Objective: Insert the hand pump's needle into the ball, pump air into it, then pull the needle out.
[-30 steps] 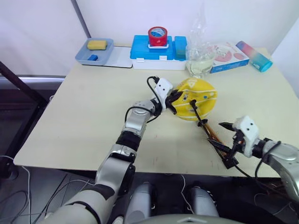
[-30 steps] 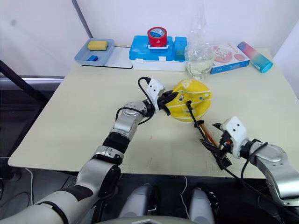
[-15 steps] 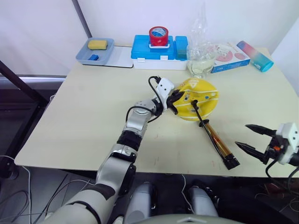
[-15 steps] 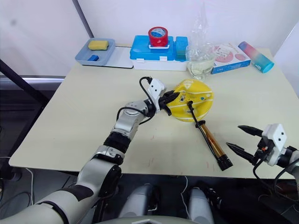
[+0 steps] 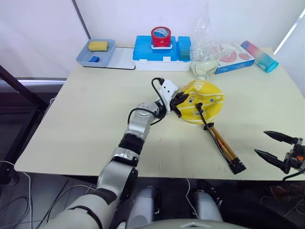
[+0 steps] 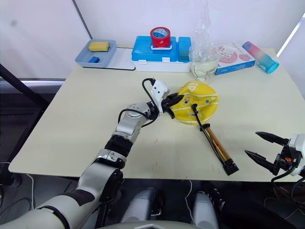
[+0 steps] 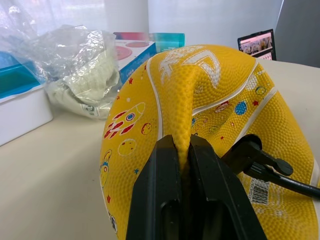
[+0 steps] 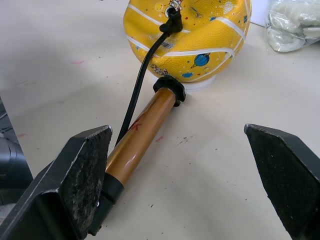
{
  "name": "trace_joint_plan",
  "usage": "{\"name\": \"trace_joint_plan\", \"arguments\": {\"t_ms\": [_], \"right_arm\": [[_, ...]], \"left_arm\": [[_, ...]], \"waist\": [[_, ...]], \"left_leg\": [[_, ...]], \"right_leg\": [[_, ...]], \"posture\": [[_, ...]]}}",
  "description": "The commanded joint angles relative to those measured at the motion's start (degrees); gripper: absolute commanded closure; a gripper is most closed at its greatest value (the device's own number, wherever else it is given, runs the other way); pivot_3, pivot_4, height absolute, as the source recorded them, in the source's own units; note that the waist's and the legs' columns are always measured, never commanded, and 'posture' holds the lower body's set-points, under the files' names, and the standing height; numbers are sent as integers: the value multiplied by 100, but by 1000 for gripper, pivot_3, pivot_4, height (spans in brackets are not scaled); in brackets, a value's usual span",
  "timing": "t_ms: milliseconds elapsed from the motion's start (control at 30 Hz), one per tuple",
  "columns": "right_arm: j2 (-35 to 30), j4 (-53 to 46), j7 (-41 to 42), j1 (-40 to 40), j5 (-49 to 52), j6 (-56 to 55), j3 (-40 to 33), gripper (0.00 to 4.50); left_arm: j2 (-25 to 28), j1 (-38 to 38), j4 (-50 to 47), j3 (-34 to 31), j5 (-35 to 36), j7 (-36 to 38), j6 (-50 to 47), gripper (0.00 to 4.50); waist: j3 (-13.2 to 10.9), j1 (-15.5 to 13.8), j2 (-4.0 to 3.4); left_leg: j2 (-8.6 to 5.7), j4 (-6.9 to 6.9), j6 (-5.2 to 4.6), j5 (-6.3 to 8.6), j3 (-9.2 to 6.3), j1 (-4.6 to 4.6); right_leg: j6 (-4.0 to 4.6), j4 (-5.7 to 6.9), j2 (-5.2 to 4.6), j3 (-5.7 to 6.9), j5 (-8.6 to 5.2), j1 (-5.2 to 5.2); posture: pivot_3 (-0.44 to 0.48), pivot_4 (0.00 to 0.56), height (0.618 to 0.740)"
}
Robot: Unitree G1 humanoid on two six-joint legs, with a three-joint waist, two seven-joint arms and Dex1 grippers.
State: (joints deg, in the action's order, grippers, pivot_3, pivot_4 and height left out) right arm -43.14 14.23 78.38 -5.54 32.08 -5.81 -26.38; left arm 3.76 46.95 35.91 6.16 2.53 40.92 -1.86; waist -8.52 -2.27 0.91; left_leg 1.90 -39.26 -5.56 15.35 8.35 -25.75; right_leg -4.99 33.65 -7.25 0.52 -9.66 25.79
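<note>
At the far edge of the table (image 5: 86, 119) we see a grey tray (image 5: 97, 53) holding a yellow sponge (image 5: 98, 46) and a small blue block (image 5: 95, 59), and beside it a blue and white box (image 5: 161, 53) with a red roll of tape (image 5: 161, 36) on its lid. Next to that stands a crumpled clear plastic bag (image 5: 205, 52), then a flat printed box (image 5: 233, 57) and a pink-and-teal tube (image 5: 259, 56). The ball (image 5: 202, 101) sits near the middle of the table, partly deflated, and our left gripper (image 5: 178, 101) is closed on a raised fold of its yellow skin, the two black fingers (image 7: 165, 190) pinching the ridge between them. The needle (image 8: 173, 11) is stuck into the ball's upper face, its black hose curving down to the hand pump (image 5: 223, 145). The pump lies flat on the table with its long axis running from the ball's base toward the near right edge, one black end cap touching the ball and the other pointing at the table's front edge. Our right gripper (image 5: 273, 146) hangs over the near right part of the table, jaws spread wide and empty, well apart from the pump.
</note>
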Motion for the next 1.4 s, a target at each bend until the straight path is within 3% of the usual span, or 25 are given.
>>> {"name": "trace_joint_plan", "arguments": {"t_ms": [33, 67, 167, 400, 433, 733, 867, 1133, 1400], "right_arm": [[-47, -47, 52, 42, 180, -130, -241, 45], [-31, -54, 42, 36, 173, -140, -232, 45], [13, -68, 6, 19, 155, -183, -205, 0], [73, -140, -48, 18, 197, -148, -203, 0], [81, -150, -46, 17, 202, -146, -203, 0], [111, -151, -23, 29, 221, -133, -146, 0], [140, -134, -2, 51, 233, -132, -110, 0], [202, -65, 50, 82, 188, -192, -2, 0], [189, -59, 86, -30, 210, -250, -70, 0]], "left_arm": [[-35, -160, -26, 142, 78, 186, -281, 4500], [-27, -144, -85, 133, 118, 209, -306, 4500], [8, -108, -280, 135, 196, 275, -332, 3452], [106, -63, -1005, 90, 473, 533, -657, 210], [129, -73, -1170, 90, 527, 574, -739, 31], [634, -410, -2947, 58, 1018, 841, -1787, 31], [1119, -748, -3670, -23, 1270, 1001, -2194, 31], [2217, -1869, -4548, -448, 1961, 1511, -2515, 31], [3069, -3304, -4827, -1035, 2425, 2204, -2105, 31]], "waist": [[0, 0, 0], [0, -1, 0], [-1, 1, 0], [-20, 15, -2], [-21, 16, -4], [-35, 36, -24], [-34, 108, -26], [-32, 234, -32], [-31, 288, -33]], "left_leg": [[1, 0, 6, -4, -3, 0], [1, 0, 8, -5, -4, -1], [8, 0, 14, -9, -2, -7], [21, -13, -5, -30, 6, -24], [23, -14, -5, -31, 4, -23], [32, -12, 19, -46, -23, -25], [29, -14, 35, -62, -45, -23], [31, -14, 38, -74, -38, -4], [28, -15, 42, -74, -31, -2]], "right_leg": [[0, 1, 1, 4, 0, 0], [0, 2, 1, 5, 0, 0], [0, 4, 4, 43, 0, -5], [0, 14, 13, 152, 0, -11], [0, 17, 15, 153, 0, -11], [0, 20, 74, 89, -2, -15], [-6, 21, 150, -42, -5, -19], [-5, 45, 162, -74, -4, -21], [-4, 47, 154, -78, -3, -21]], "posture": [[0, 150, 739], [0, 150, 739], [0, 150, 739], [0, 150, 739], [0, 150, 739], [0, 150, 739], [0, 150, 739], [0, 150, 739], [0, 150, 739]]}}
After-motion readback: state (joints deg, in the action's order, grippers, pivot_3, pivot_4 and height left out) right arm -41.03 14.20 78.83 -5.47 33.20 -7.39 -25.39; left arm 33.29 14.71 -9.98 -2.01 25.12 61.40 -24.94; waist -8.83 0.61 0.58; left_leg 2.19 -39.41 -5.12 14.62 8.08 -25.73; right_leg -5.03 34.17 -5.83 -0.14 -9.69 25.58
